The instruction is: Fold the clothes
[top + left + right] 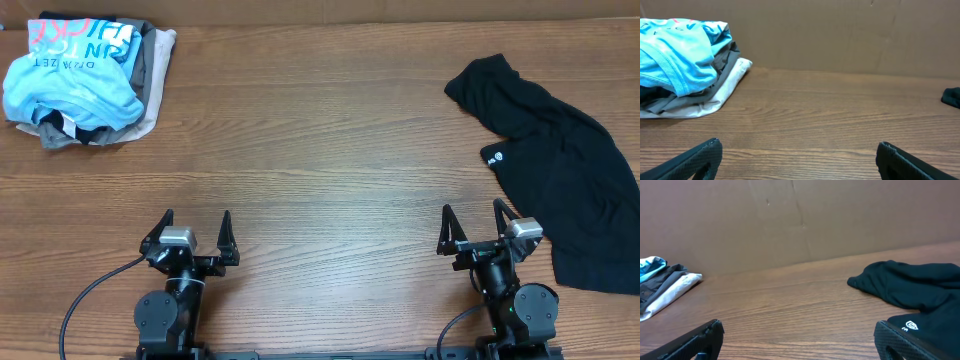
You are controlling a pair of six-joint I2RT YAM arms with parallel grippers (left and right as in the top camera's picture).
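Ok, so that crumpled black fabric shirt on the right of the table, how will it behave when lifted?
The black soft-fabric shirt lies crumpled in loose folds, so it would probably hang limp from a pinch. It looks thin, likely light. Pushed on the wooden table, it may bunch up.

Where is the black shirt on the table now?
In the overhead view the black shirt lies crumpled at the table's right side, beside the right gripper, far from the garment pile.

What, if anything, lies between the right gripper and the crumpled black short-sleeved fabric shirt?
Nothing visible: only bare wooden table separates the open right gripper from the black shirt beside it. The pile of blue, grey and beige garments sits in the far left corner.
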